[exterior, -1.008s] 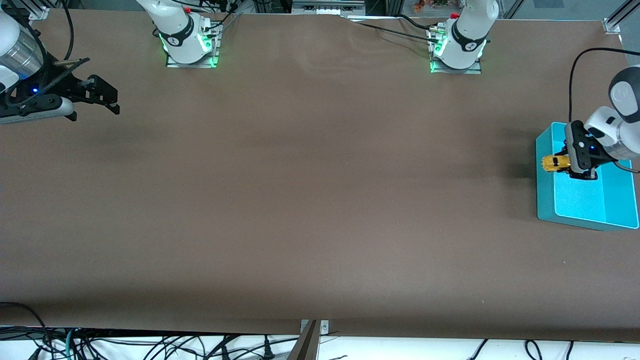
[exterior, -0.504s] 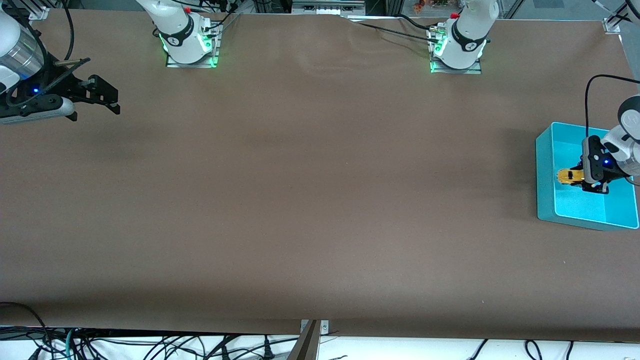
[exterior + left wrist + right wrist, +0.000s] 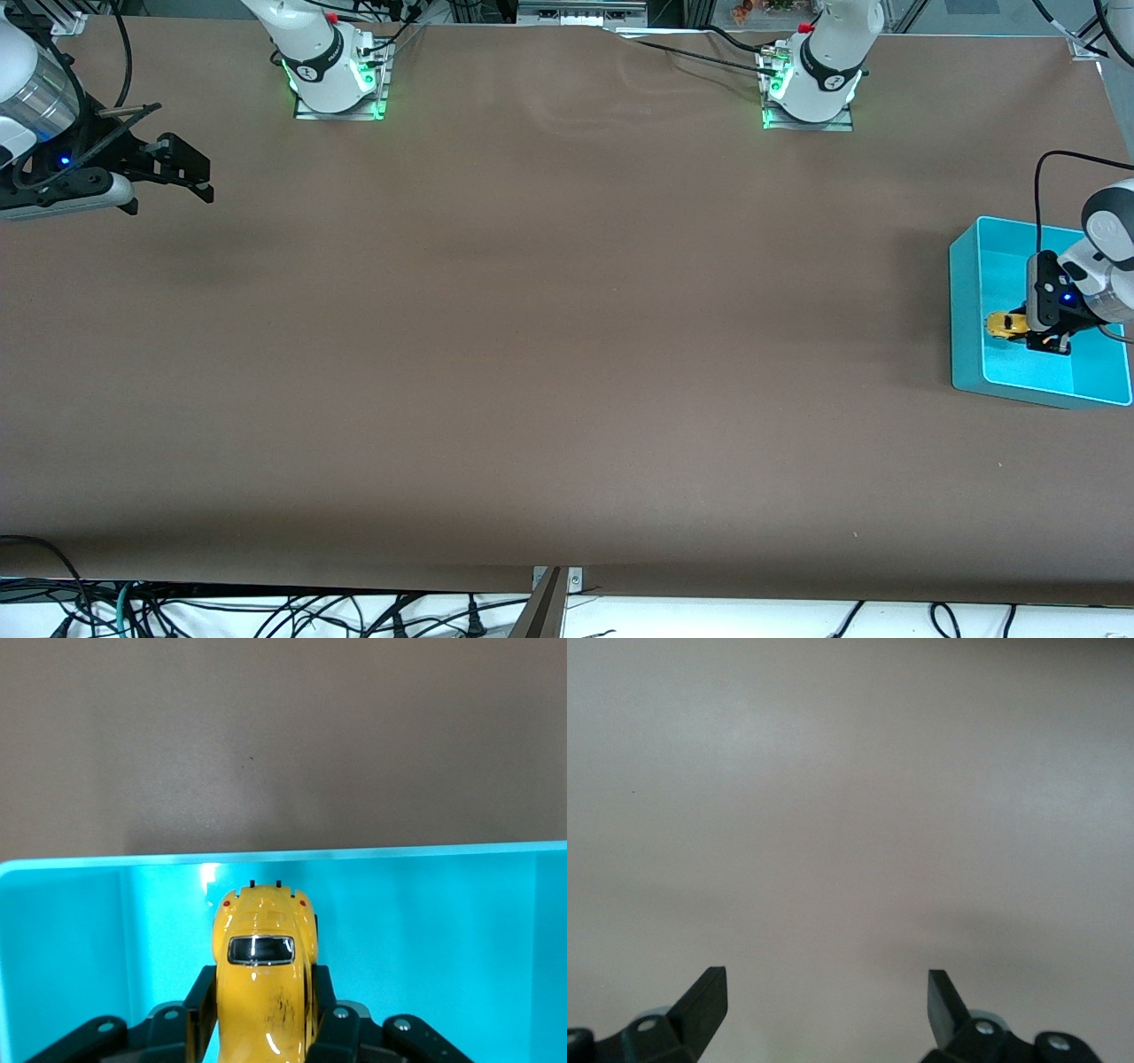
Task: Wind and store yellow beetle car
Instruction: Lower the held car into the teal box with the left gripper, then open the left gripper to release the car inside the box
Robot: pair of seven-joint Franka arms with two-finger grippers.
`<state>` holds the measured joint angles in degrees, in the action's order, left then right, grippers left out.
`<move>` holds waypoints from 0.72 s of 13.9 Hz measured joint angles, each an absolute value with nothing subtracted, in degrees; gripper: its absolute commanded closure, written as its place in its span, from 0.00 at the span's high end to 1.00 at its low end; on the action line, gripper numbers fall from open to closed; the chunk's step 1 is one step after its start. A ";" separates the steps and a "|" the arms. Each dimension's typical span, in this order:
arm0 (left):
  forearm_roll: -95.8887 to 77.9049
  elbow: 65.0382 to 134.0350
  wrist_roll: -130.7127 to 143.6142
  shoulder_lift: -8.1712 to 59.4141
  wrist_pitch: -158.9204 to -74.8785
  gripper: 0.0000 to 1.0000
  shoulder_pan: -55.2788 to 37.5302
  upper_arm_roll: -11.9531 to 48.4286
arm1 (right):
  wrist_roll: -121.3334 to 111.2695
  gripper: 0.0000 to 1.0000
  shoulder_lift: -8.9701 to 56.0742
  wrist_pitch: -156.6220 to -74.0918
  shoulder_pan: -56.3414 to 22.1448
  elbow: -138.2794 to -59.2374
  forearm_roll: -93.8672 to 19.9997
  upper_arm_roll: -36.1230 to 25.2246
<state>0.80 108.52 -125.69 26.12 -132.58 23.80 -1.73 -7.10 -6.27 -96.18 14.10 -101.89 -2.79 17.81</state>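
The yellow beetle car (image 3: 1005, 324) is a tiny rounded yellow toy with a dark rear window. My left gripper (image 3: 1021, 330) is shut on the yellow beetle car and holds it low inside the turquoise bin (image 3: 966, 301) at the left arm's end of the table. In the left wrist view the car (image 3: 262, 974) sits between the black fingers (image 3: 200, 1010), its tail close to the bin's wall (image 3: 416, 904). My right gripper (image 3: 193, 182) is open and empty, waiting above the right arm's end of the table; its fingertips (image 3: 709, 992) show over bare brown table.
The brown table (image 3: 549, 354) stretches between the two arms. Both arm bases (image 3: 332, 71) stand at the table's two short ends. Cables hang below the nearest edge.
My left gripper has moved with the car from over the bin's rim down into the bin, toward the front camera. The right arm has not moved.
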 measured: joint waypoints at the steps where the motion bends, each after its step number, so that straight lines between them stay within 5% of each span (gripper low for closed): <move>1: 0.80 108.94 -126.04 26.33 -132.80 0.13 23.99 -1.73 | -7.10 1.00 -6.27 -96.18 14.10 -101.89 -2.79 17.81; 8: 0.80 118.36 -126.54 25.33 -136.41 0.13 24.31 -2.47 | -7.10 1.00 -6.27 -96.18 14.08 -101.90 -2.79 17.81; 10: 0.80 120.29 -126.54 24.60 -137.33 0.23 24.33 -2.87 | -7.10 1.00 -6.27 -96.18 14.08 -101.91 -2.79 17.81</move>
